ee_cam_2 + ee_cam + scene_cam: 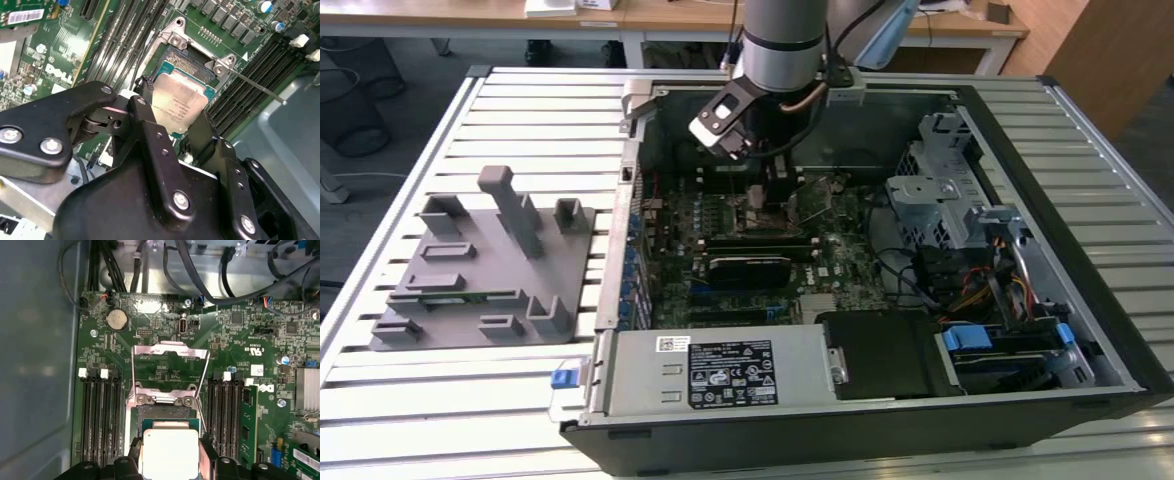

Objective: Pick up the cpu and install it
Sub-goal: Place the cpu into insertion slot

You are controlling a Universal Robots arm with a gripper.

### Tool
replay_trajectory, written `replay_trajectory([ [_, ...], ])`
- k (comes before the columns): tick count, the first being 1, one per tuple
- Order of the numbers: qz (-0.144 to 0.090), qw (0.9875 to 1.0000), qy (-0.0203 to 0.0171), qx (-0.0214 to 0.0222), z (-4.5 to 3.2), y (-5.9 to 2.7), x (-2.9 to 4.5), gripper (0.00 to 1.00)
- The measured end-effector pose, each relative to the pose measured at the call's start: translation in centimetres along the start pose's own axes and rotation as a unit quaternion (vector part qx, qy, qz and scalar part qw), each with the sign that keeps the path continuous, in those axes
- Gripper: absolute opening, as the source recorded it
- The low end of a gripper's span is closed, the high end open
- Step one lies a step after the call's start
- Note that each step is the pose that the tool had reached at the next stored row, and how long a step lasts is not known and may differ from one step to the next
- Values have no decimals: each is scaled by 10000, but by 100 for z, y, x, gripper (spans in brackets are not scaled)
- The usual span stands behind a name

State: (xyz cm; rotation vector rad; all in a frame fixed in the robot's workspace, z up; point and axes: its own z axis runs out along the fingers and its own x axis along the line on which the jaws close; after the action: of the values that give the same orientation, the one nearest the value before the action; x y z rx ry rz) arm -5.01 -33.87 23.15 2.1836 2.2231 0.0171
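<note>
The cpu [179,105], a flat square chip with a shiny silver top, sits between the black fingers [145,130] of my gripper [175,117], which is shut on its two opposite edges. In the first wrist view the cpu [168,452] hangs just over the open socket [162,415] on the green motherboard. The socket's metal frame [170,352] is swung up and its thin lever [260,89] stands released. In the exterior view my gripper [767,190] reaches down inside the open computer case, above the middle of the board.
The black case wall [1067,200] and drive cage [934,190] stand to the exterior view's right, and a power supply [720,370] lies at the front. Memory slots [100,420] flank the socket. A grey fixture tray [480,270] lies outside the case on the slatted table.
</note>
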Motion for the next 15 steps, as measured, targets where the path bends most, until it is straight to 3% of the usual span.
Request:
replay_trajectory([
  [4, 9, 10000, 0, 0, 54, -4, 1, 53],
  [15, -24, 10000, 0, -1, 75, -5, 1, 53],
])
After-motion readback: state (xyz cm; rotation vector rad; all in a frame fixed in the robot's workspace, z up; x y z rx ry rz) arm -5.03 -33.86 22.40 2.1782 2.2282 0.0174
